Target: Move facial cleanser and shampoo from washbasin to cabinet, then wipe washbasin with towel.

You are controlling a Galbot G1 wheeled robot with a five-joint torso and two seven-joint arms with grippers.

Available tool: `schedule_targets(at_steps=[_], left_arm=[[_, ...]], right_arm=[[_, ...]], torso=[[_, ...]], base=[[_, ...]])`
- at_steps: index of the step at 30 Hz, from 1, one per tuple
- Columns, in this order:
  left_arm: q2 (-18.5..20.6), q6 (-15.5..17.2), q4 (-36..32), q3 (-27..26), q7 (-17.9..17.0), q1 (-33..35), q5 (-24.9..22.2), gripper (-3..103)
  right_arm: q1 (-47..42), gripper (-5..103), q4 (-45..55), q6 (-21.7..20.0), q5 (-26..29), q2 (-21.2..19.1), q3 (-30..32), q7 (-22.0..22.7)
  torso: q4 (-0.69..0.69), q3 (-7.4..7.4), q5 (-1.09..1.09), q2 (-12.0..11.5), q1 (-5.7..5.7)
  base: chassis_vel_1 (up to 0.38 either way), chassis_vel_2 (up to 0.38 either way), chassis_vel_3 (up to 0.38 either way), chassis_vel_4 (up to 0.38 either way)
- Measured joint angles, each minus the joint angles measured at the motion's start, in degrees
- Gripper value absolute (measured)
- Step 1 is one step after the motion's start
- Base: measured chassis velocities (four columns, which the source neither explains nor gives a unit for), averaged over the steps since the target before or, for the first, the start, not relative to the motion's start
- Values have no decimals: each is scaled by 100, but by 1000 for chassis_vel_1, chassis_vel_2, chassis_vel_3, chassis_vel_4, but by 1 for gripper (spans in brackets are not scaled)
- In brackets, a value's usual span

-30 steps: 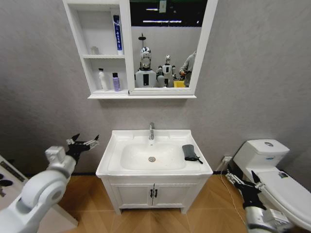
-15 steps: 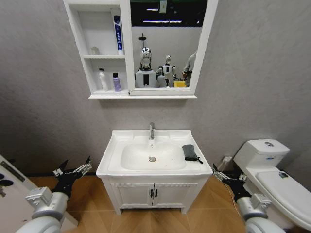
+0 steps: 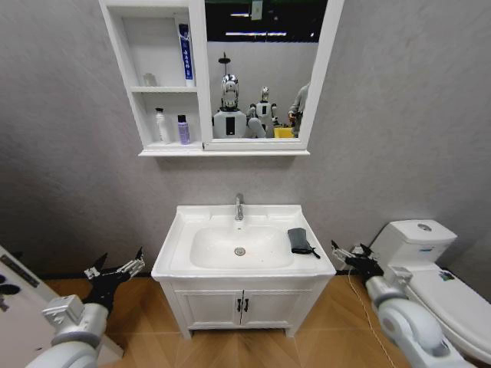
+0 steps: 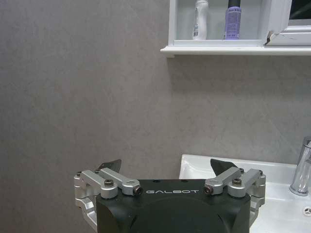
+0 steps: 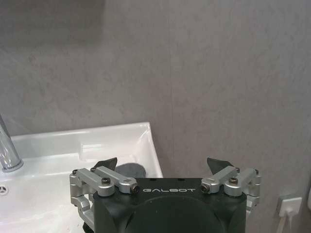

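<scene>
White cabinet (image 3: 157,77): two bottles (image 3: 173,127) shelved.
Washbasin (image 3: 173,261): no bottles; wiping outstanding.
Right gripper (image 3: 347,256): spread, empty, off right edge.
Left gripper (image 3: 115,274): spread, low, left.
Towel (image 3: 299,240): right rim; advise central grasp.

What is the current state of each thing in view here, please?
Left gripper: open, empty, left of the washbasin.
Right gripper: open, empty, beside the washbasin's right edge.
Towel: folded, lying on the washbasin's right side.
White bottle and purple bottle: upright on the cabinet shelf.
Cabinet: shelves open.
</scene>
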State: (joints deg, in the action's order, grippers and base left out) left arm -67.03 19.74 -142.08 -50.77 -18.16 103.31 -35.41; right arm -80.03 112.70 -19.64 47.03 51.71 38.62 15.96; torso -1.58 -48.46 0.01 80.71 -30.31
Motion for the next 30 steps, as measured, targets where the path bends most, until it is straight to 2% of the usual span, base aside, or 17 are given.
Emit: schedule_targets(at_steps=[2,3,5,6,8,9,11,13,18,23,25,26,28,29,30], left_arm=[[4,2,3,5,0,-7,-6,100],[4,2,3,5,0,-7,-6,100],[8,3,5,5,-4,-11,-9,100],[8,3,5,5,-4,-11,-9,100],[11,4,6,7,-6,-13,-12,100],[11,4,6,7,-6,-13,-12,100],[13,6,7,9,-6,-16,-14,100],[13,6,8,9,-6,-17,-16,100],[15,9,10,12,-6,-20,-18,100],[16,10,12,13,-6,-21,-21,100],[18,9,13,14,-7,-22,-21,100],[18,9,13,14,-7,-22,-21,100],[18,9,13,14,-7,-22,-22,100],[18,9,13,14,-7,-22,-22,100],[19,10,13,14,-7,-23,-22,100]], right_arm=[[674,100,-530,-94,104,-90,-592,33],[674,100,-530,-94,104,-90,-592,33],[1512,100,-1092,-180,125,-69,-1215,91],[1512,100,-1092,-180,125,-69,-1215,91],[2182,100,-1654,-216,44,39,-1790,116],[2182,100,-1654,-216,44,39,-1790,116],[2647,100,-2141,-263,-18,154,-2261,143],[2828,100,-2401,-272,-133,250,-2476,137],[2931,100,-2833,-250,-581,468,-2709,48],[2966,101,-2963,-228,-662,500,-2787,11],[2986,91,-3001,-230,-658,490,-2816,11],[2986,91,-3001,-230,-658,490,-2816,11],[3012,80,-3017,-236,-628,470,-2848,11],[3012,80,-3017,-236,-628,470,-2848,11],[3023,75,-3018,-240,-609,461,-2861,12]], torso=[[-3,0,0,0,0],[-3,0,0,0,0],[1,0,-2,0,0],[1,0,-2,0,0],[2,0,-1,-1,0],[2,0,-1,-1,0],[0,0,-2,0,0],[1,0,-1,0,0],[-3,1,0,0,0],[-1,1,-1,0,1],[-1,1,-1,0,1],[-1,1,-1,0,1],[-1,2,-1,1,1],[-1,2,-1,1,1],[-1,2,-1,1,1]], base=[[0,0,0,0],[0,0,0,0],[0,0,0,0],[0,0,0,0],[0,0,0,0],[0,0,0,0],[0,0,0,0],[0,0,0,0],[0,0,0,0],[0,0,0,0],[0,0,0,0],[0,0,0,0],[0,0,0,0],[0,0,0,0],[0,0,0,0]])
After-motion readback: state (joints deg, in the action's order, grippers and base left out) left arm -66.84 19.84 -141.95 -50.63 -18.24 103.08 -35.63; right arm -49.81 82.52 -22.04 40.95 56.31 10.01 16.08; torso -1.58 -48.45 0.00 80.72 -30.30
